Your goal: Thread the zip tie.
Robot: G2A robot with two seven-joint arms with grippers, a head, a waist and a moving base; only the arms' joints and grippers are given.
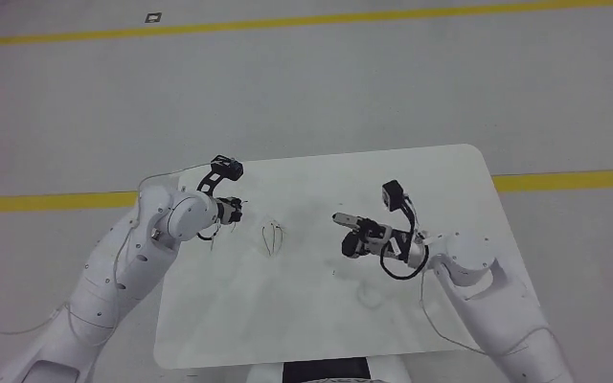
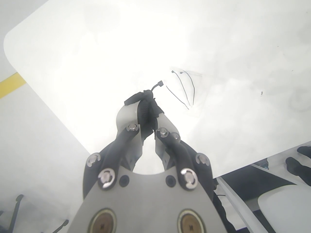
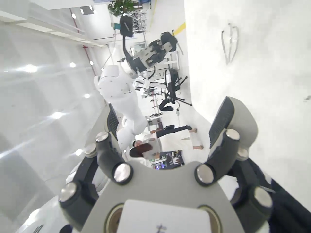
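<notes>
The left pincer (image 2: 146,97) hangs over the white table (image 1: 431,182), close to the table edge on its own side. Its two fingers (image 2: 126,112) are pressed together on a thin dark zip tie (image 2: 155,86). A short curved end of the tie, carrying the small square head, sticks out past the fingertips. The rest is hidden between the black pads, so I cannot tell whether the tie is threaded.

Just ahead of the left pincer's tips, and not touching them, a few loose zip ties (image 2: 185,88) lie flat on the table. They fan out from the point where their tails meet. They seem to rest on a piece of clear film whose edges are faint. From above, this bunch lies between the two pincers, nearer the left one.

The right pincer (image 1: 344,235) is over the middle of the table and points toward the left pincer. Its fingers (image 3: 224,117) are spread wide apart with nothing between them. The loose ties lie ahead of it, well apart from its tips. On the near side of this pincer, a faint ring-shaped smear (image 1: 369,298) marks the tabletop.

A yellow line (image 1: 67,201) on the floor passes under the table, showing beyond the left arm and again beyond the right.
</notes>
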